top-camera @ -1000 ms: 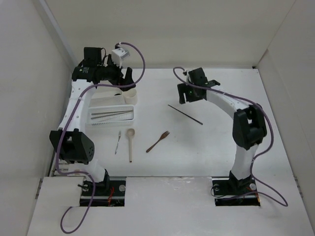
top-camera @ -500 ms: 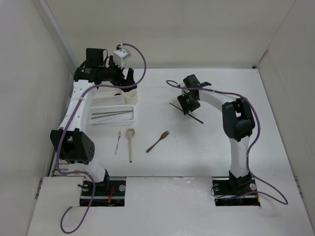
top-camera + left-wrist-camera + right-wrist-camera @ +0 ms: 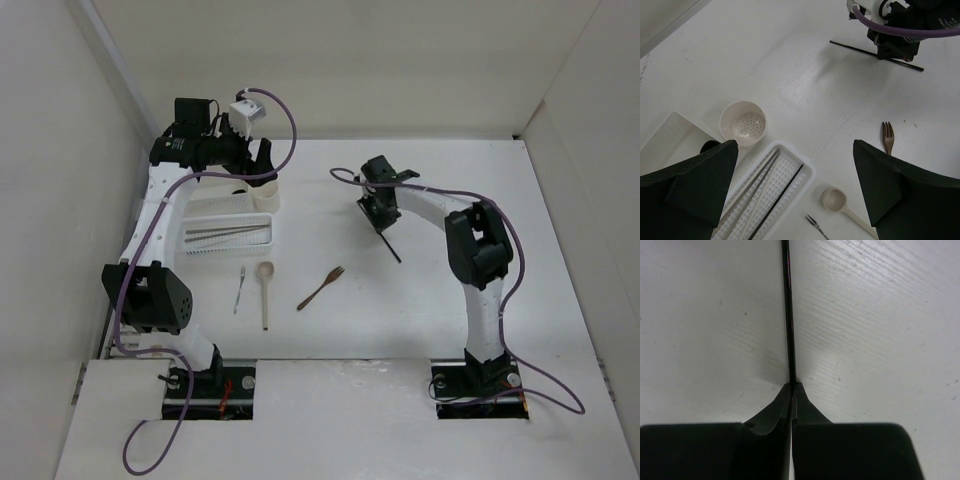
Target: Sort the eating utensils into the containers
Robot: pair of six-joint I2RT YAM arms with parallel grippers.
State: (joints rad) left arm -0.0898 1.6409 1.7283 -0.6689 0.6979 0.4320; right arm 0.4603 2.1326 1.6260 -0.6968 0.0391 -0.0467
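Note:
My right gripper is down at the table, shut on a dark chopstick that runs on from its tips. My left gripper hangs open and holds nothing, above the round cream cup and the ribbed tray. Chopsticks lie in that tray. A white box stands behind it. On the table lie a thin metal fork, a pale wooden spoon and a brown wooden fork.
White walls close the table in at the left, back and right. The three loose utensils lie between the tray and the arm bases. A purple cable loops off the left wrist.
The right gripper came down onto the dark chopstick and shut on it, and the chopstick swung to a steeper angle. The left arm has hardly moved.

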